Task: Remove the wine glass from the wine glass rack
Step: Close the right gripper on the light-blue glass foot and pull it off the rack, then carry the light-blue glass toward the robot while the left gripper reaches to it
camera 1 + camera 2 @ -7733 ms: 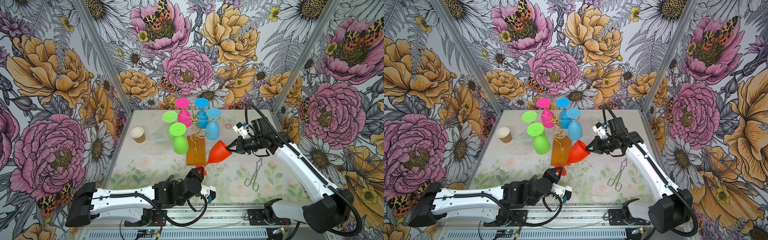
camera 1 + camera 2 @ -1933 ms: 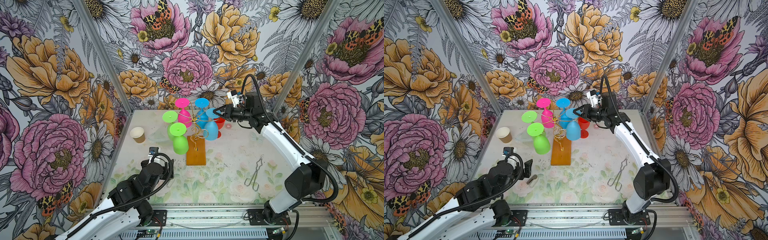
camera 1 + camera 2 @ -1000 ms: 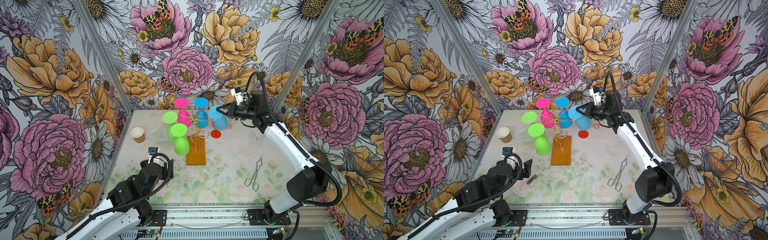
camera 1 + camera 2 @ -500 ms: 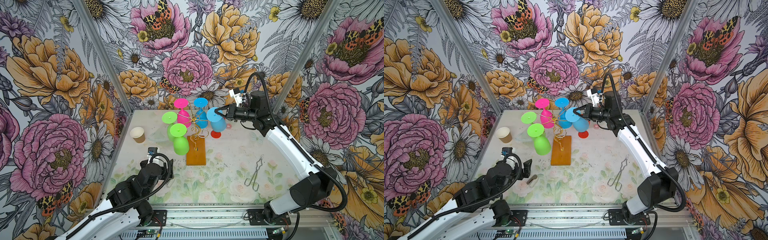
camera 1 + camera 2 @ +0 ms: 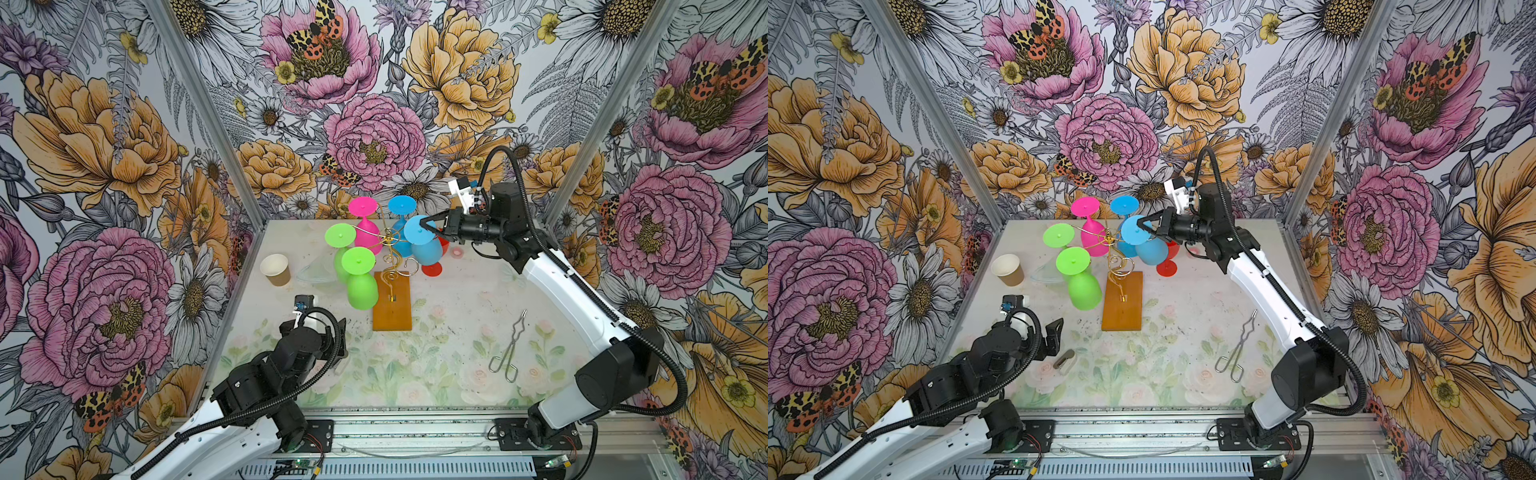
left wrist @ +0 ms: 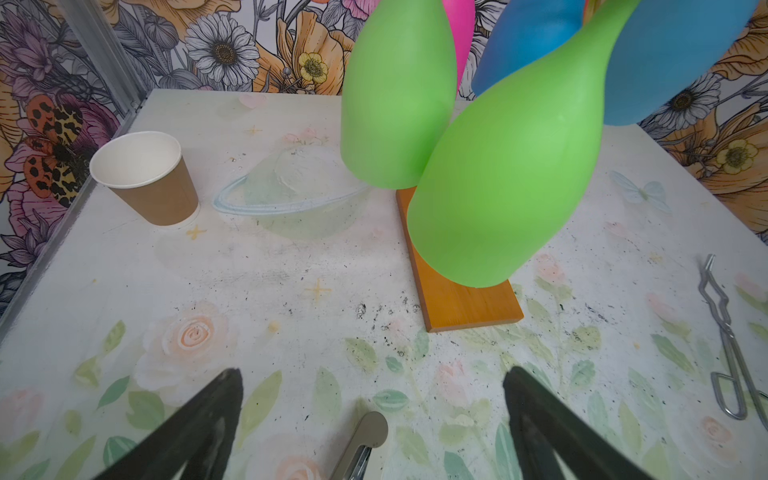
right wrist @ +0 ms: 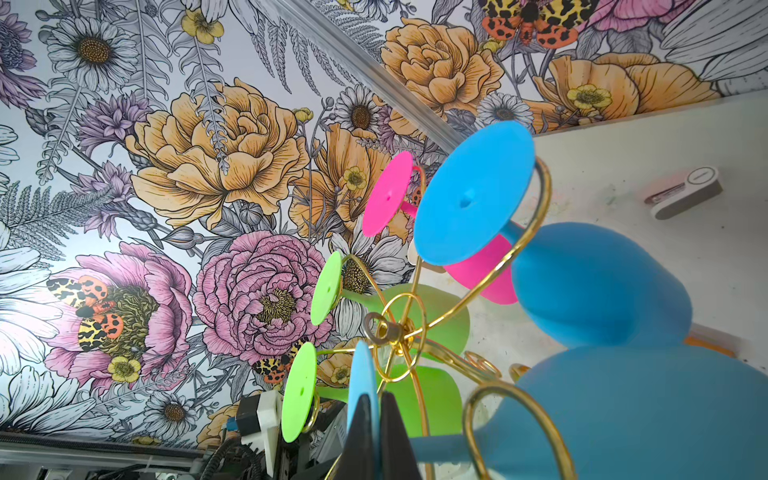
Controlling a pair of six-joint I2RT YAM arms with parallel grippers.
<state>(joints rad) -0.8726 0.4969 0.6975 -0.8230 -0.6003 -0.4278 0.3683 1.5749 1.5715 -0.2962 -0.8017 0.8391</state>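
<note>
Pinches, with the right gripper (image 5: 424, 225) clamped tight, the foot of the blue wine glass (image 5: 427, 250) hung bowl-down on the right side of the wine glass rack (image 5: 392, 305), standing on the table (image 5: 457, 332) toward its back edge, and holds the left gripper (image 6: 372, 376) spread wide near the front-left corner.

Left of the wine glass rack (image 5: 392, 306), passage is being blocked by green wine glasses (image 5: 360, 286) and a paper cup (image 5: 275, 269); right of it, by blue wine glasses (image 5: 427, 254) and a red wine glass (image 5: 432, 270). In front, tabletop (image 5: 415, 361) is being left open.
</note>
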